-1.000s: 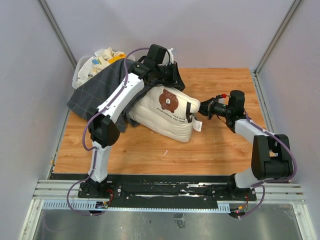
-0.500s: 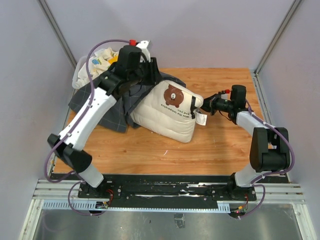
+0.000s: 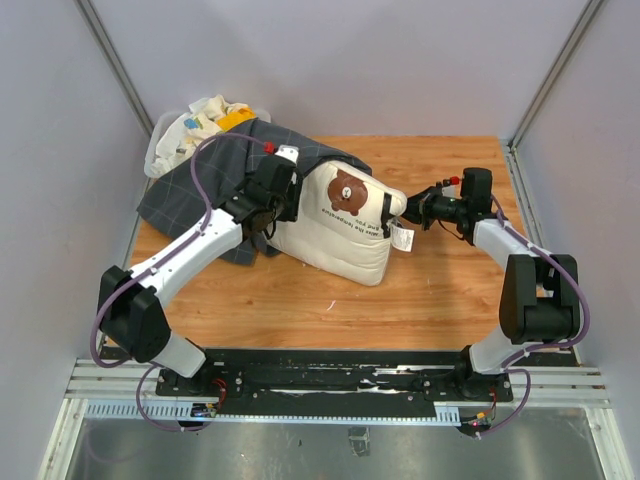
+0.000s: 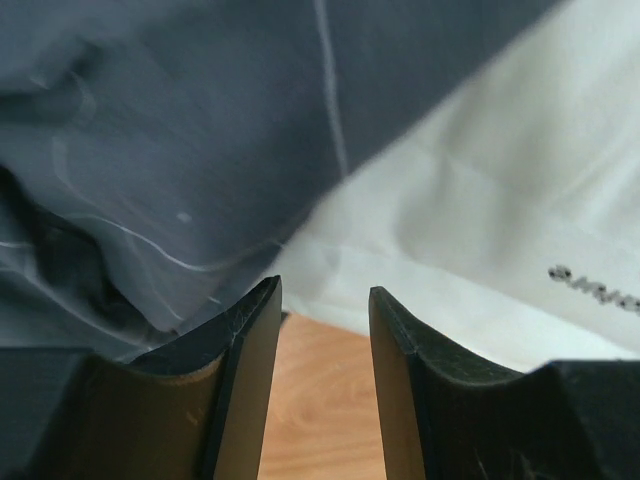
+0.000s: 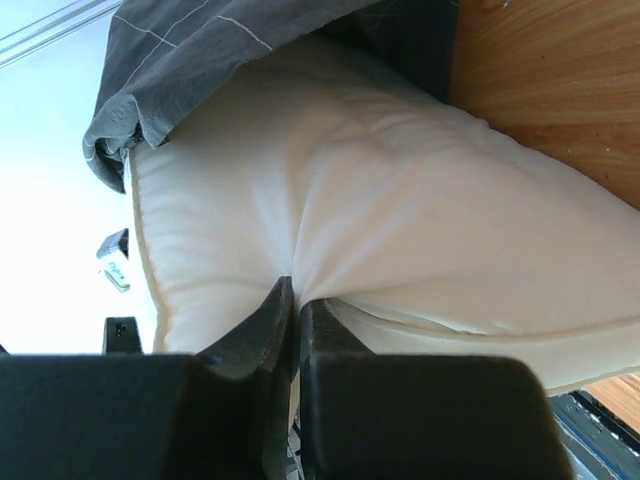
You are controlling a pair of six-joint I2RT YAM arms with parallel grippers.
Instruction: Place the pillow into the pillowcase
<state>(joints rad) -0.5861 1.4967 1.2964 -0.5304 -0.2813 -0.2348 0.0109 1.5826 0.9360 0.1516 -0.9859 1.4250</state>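
Note:
The cream-white pillow (image 3: 345, 225), with a brown bear print, lies mid-table; its far-left end sits under the edge of the charcoal grid pillowcase (image 3: 200, 185). My right gripper (image 3: 405, 212) is shut, pinching the pillow's right end (image 5: 380, 230). My left gripper (image 3: 270, 212) is open and empty, well above the table where the pillowcase (image 4: 150, 150) edge meets the pillow (image 4: 480, 200); bare wood shows between its fingers (image 4: 250, 340).
A clear bin (image 3: 160, 150) at the far left corner holds a white patterned cloth (image 3: 195, 120) and a yellow cloth (image 3: 235, 118). Grey walls enclose the wooden table (image 3: 440, 290) on three sides.
My left arm has dropped from above the pillowcase down to the pillow's left side, still well above the table. The pillowcase edge now lies lower over the pillow. My right gripper keeps its hold.

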